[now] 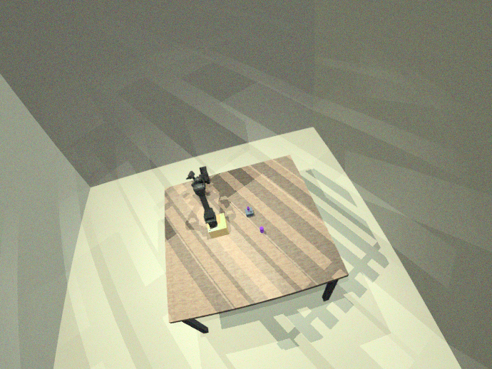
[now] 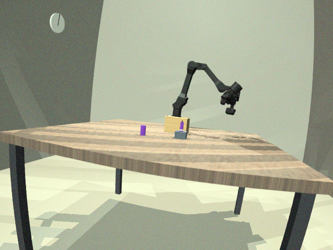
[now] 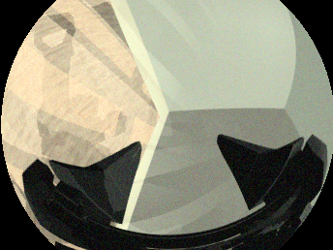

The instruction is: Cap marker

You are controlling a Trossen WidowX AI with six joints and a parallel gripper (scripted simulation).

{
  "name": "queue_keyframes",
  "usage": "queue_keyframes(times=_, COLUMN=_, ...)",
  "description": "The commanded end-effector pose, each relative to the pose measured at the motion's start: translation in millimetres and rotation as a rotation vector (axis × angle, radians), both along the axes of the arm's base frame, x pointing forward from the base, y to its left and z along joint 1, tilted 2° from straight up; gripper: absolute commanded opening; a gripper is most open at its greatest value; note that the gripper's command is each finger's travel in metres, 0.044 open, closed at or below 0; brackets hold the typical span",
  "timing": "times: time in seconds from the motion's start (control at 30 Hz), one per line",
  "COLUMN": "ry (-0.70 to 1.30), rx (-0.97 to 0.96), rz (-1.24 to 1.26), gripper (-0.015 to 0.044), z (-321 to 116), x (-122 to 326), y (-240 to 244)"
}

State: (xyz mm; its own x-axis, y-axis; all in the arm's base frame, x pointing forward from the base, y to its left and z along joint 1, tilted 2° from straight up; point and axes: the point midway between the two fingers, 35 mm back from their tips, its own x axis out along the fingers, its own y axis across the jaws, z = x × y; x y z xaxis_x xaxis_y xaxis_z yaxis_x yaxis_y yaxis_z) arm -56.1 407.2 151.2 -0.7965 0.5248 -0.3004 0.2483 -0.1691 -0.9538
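Observation:
The purple marker (image 1: 248,208) (image 2: 181,125) stands upright, its dark tip up and bare, in the blue-grey holder block (image 1: 250,214) (image 2: 180,134). The purple cap (image 1: 262,229) (image 2: 143,130) stands loose on the table, apart from the holder. Whether its open end faces up or down cannot be told. My gripper (image 3: 180,142) is open, its two black fingers wide apart with nothing between them. In the top and exterior views it hangs in the air, well away from marker and cap. Neither marker, holder nor cap shows in the wrist view.
The arm's base stands at a yellow block (image 1: 219,230) (image 2: 172,124), which is near the holder. The wooden table (image 1: 258,273) (image 2: 107,142) has a table edge near the gripper's side. A round clock (image 2: 57,22) hangs on the far wall.

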Motion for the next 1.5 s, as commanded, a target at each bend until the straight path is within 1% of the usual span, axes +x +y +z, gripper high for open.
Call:
queue_keyframes(times=0.0, ry=0.0, rx=-0.004, rz=-0.005, gripper=0.0374, z=-0.3, x=1.1, y=0.3)
queue_keyframes(times=0.1, ry=0.003, rx=-0.059, rz=-0.076, gripper=0.0295, z=-4.9, x=17.9, y=4.4)
queue_keyframes(times=0.17, ry=0.01, rx=-0.132, rz=-0.172, gripper=0.0249, z=-11.0, x=40.7, y=8.3)
queue_keyframes(times=0.33, ry=0.033, rx=-0.276, rz=-0.374, gripper=0.0249, z=-22.9, x=89.8, y=8.9)
queue_keyframes(times=0.43, ry=0.054, rx=-0.396, rz=-0.558, gripper=0.0249, z=-33.2, x=132.8, y=-2.6)
queue_keyframes(times=0.63, ry=0.208, rx=-0.616, rz=-0.922, gripper=0.0249, z=-47.5, x=227.2, y=-29.6)
queue_keyframes(times=0.83, ry=0.413, rx=-0.809, rz=-1.292, gripper=0.0249, z=-60.6, x=312.6, y=-82.0)
queue_keyframes(times=0.97, ry=0.573, rx=-0.917, rz=-1.531, gripper=0.0249, z=-68.3, x=359.7, y=-128.1)
queue_keyframes(times=1.03, ry=0.62, rx=-0.936, rz=-1.628, gripper=0.0249, z=-73.0, x=378.8, y=-154.9)
queue_keyframes(times=1.13, ry=0.708, rx=-0.973, rz=-1.774, gripper=0.0249, z=-79.0, x=402.5, y=-195.3)
queue_keyframes(times=1.3, ry=0.903, rx=-1.055, rz=-1.992, gripper=0.0249, z=-85.1, x=427.5, y=-250.9)
queue_keyframes(times=1.47, ry=1.208, rx=-1.139, rz=-2.284, gripper=0.0249, z=-91.8, x=446.4, y=-333.4)
